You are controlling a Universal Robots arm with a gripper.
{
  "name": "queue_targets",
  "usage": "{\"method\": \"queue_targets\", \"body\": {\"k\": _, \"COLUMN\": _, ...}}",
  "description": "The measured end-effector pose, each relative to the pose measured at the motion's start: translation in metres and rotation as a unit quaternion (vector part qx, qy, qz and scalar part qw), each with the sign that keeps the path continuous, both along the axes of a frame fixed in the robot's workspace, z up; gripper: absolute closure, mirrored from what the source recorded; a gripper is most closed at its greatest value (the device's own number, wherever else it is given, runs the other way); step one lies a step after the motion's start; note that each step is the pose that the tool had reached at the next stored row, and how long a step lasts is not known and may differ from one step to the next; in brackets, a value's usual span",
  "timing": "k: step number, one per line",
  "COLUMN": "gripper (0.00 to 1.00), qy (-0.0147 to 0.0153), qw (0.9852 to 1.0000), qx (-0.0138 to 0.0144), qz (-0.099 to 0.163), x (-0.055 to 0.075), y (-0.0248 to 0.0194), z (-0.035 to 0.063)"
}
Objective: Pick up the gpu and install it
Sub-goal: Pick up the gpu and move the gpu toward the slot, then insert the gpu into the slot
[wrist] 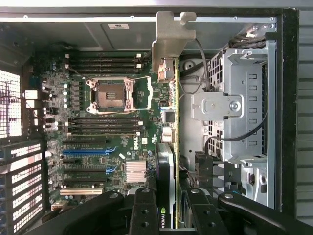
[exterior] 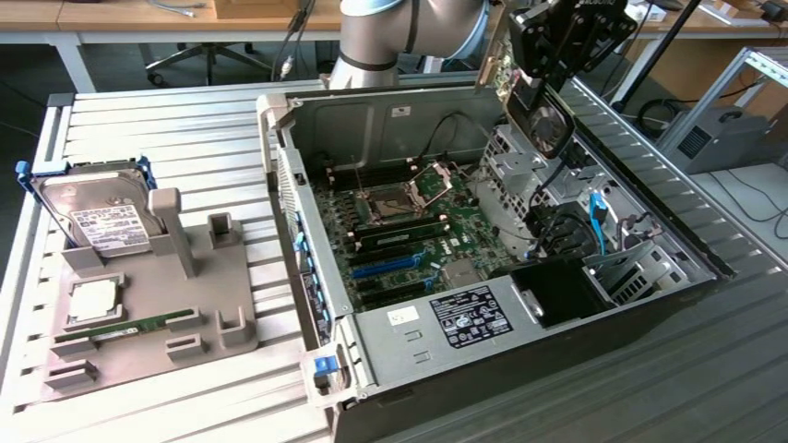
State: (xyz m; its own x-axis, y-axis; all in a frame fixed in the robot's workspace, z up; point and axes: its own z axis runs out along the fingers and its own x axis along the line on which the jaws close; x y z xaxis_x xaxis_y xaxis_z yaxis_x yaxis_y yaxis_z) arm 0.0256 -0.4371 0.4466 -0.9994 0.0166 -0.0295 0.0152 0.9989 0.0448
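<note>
A: The gripper hangs over the open computer case, fingers clamped on the gpu, which is held up on edge!

B: From the wrist, its silvery bracket points away from the fingers, above the motherboard, just beside the drive cage.

A: On the exterior view's left, well apart from the case, a hard drive leans in the gray holder.
</note>
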Motion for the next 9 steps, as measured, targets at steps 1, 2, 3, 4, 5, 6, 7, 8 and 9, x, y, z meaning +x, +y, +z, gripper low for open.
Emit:
{"method": "queue_targets", "body": {"k": 1, "gripper": 0.73, "qy": 0.0, "qw": 1.0, "qx": 0.0, "qz": 0.0, "x": 0.0, "y": 0.0, "z": 0.0}}
{"method": "queue_targets", "body": {"k": 2, "gripper": 0.73, "qy": 0.0, "qw": 1.0, "qx": 0.0, "qz": 0.0, "x": 0.0, "y": 0.0, "z": -0.0001}}
{"method": "queue_targets", "body": {"k": 3, "gripper": 0.73, "qy": 0.0, "qw": 1.0, "qx": 0.0, "qz": 0.0, "x": 0.0, "y": 0.0, "z": 0.0}}
{"method": "queue_targets", "body": {"k": 4, "gripper": 0.73, "qy": 0.0, "qw": 1.0, "qx": 0.0, "qz": 0.0, "x": 0.0, "y": 0.0, "z": -0.0001}}
{"method": "queue_targets", "body": {"k": 5, "gripper": 0.73, "qy": 0.0, "qw": 1.0, "qx": 0.0001, "qz": 0.0, "x": 0.0, "y": 0.0, "z": -0.0001}}
{"method": "queue_targets", "body": {"k": 6, "gripper": 0.73, "qy": 0.0, "qw": 1.0, "qx": 0.0, "qz": 0.0, "x": 0.0, "y": 0.0, "z": -0.0001}}
{"method": "queue_targets", "body": {"k": 7, "gripper": 0.73, "qy": 0.0, "qw": 1.0, "qx": 0.0, "qz": 0.0, "x": 0.0, "y": 0.0, "z": -0.0001}}
{"method": "queue_targets", "body": {"k": 8, "gripper": 0.73, "qy": 0.0, "qw": 1.0, "qx": 0.0, "qz": 0.0, "x": 0.0, "y": 0.0, "z": -0.0001}}
{"method": "queue_targets", "body": {"k": 9, "gripper": 0.73, "qy": 0.0, "qw": 1.0, "qx": 0.0, "qz": 0.0, "x": 0.0, "y": 0.0, "z": -0.0001}}
